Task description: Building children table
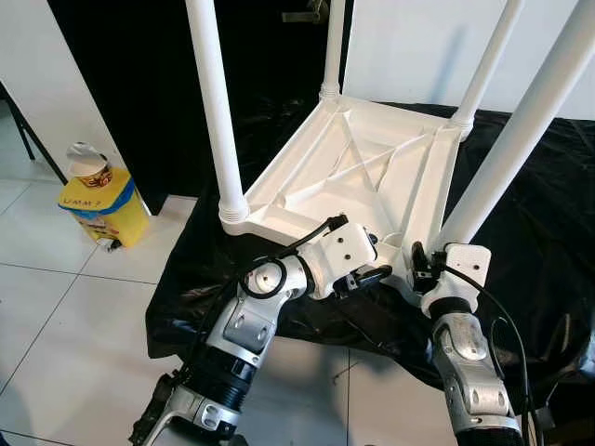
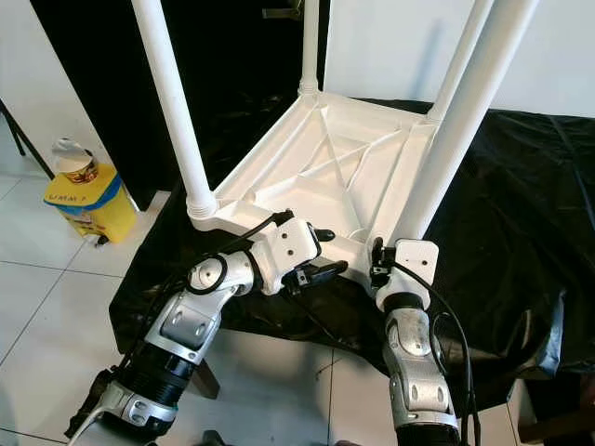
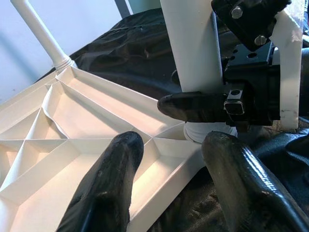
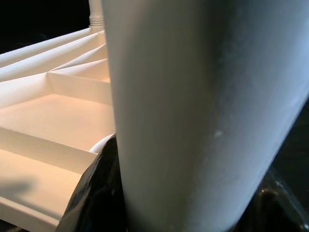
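Assembly looks nearly finished: the white plastic children's table [image 1: 353, 167] lies upside down on a black cloth [image 1: 548, 214] spread over a work table [image 1: 56, 316], its ribbed underside facing up and four white tubular legs standing in the corner sockets. From left, a yellow container with a paper cup on top sits on the tiles, well apart from the work. The near-left leg [image 1: 216, 111] rises from its collar. The left gripper [image 3: 169, 193] hovers over the table's near edge, fingers spread and holding nothing. The right gripper [image 1: 426, 262] is clamped around the base of the near-right leg [image 1: 521, 130], just above its socket. What likely remains is seating that last leg fully and turning the table upright.
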`<state>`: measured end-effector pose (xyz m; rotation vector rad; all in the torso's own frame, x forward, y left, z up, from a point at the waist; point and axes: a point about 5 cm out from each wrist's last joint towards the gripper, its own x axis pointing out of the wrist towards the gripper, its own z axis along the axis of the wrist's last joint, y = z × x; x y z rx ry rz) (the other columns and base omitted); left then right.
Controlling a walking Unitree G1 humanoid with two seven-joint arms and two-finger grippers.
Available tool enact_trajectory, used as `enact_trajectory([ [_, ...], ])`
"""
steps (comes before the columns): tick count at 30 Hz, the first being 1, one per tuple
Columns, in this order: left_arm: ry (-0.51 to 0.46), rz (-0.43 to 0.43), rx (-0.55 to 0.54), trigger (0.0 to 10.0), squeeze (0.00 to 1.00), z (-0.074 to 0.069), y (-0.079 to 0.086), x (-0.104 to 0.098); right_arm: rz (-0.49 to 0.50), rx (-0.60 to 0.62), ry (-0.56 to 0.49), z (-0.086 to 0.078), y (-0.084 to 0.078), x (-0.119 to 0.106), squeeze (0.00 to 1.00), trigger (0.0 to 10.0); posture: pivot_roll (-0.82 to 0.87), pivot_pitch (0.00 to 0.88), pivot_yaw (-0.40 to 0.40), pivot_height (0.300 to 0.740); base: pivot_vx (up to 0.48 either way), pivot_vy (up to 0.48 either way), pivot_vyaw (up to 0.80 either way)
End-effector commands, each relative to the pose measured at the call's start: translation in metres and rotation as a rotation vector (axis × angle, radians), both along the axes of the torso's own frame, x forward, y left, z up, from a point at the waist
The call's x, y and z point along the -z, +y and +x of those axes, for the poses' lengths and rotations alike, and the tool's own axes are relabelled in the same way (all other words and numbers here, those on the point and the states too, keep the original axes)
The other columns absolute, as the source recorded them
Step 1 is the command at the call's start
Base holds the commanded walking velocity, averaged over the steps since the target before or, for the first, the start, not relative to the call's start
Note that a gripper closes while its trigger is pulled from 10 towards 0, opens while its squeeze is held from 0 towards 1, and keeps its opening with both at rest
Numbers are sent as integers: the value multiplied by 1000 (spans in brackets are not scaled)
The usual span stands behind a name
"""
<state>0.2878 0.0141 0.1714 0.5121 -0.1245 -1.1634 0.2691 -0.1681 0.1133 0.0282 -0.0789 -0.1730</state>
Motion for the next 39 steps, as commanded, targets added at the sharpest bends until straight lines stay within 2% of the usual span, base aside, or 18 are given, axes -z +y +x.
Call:
enact_trajectory([
  [1,-32,-40,-113,10000,0,5,3,0,20,16,58,-5,-1,11,0,10000,-57,0,-41,740,0,0,0],
  [2,-31,-41,-113,10000,0,5,3,0,20,17,54,-5,0,10,435,10000,-58,2,-39,740,0,0,0],
  [3,-29,-41,-113,10000,0,5,3,0,19,7,45,-5,-1,8,1000,10000,-59,5,-38,740,0,0,0],
  [9,-24,-41,-111,10000,0,4,3,0,14,-81,10,-8,-6,1,1000,10000,-63,12,-36,740,0,0,0],
  [12,-24,-43,-112,10000,0,5,2,0,1,-167,-6,-10,-13,-2,1000,10000,-65,13,-35,740,0,0,0],
  [16,-24,-42,-112,10000,0,5,2,0,-6,-190,-13,-11,-17,-4,1000,10000,-65,13,-35,740,0,0,0],
  [19,-26,-41,-111,10000,0,6,2,0,-31,-309,-18,-9,-26,-8,1000,10000,-68,10,-31,740,0,0,0],
  [21,-27,-41,-111,10000,0,7,2,-1,-46,-344,-11,-7,-28,-8,1000,10000,-69,10,-30,740,0,0,0],
  [24,-27,-41,-111,10000,0,7,2,-1,-46,-344,-11,-7,-28,-8,1000,10000,-69,10,-30,740,0,0,0],
  [25,-28,-41,-111,10000,0,7,2,-1,-58,-380,-1,-4,-29,-8,169,10000,-68,10,-30,740,0,0,0],
  [26,-29,-42,-110,10000,0,8,2,-2,-85,-421,13,1,-30,-7,0,10000,-69,10,-29,740,0,0,0],
  [31,-30,-42,-110,10000,0,7,2,-2,-131,-495,32,10,-27,-5,0,10000,-62,11,-29,740,0,0,0],
  [32,-31,-41,-113,10000,0,7,3,-2,-166,-549,44,16,-21,-3,0,10000,-54,11,-33,740,0,0,0],
  [35,-31,-40,-115,10000,0,7,3,-2,-178,-565,50,17,-19,-2,0,10000,-50,12,-34,740,0,0,0],
  [36,-31,-40,-116,10000,0,7,4,-2,-184,-578,52,18,-19,-1,0,9686,-49,12,-35,740,0,0,0],
  [37,-32,-40,-119,10000,0,7,4,-2,-184,-586,55,18,-18,0,0,5176,-44,13,-37,740,0,0,0],
  [38,-32,-40,-119,10000,0,7,4,-2,-184,-586,55,18,-18,0,0,5176,-44,13,-37,740,0,0,0],
  [39,-32,-40,-121,10000,0,7,5,-2,-185,-590,58,18,-18,0,0,0,-42,14,-38,740,0,0,0],
])
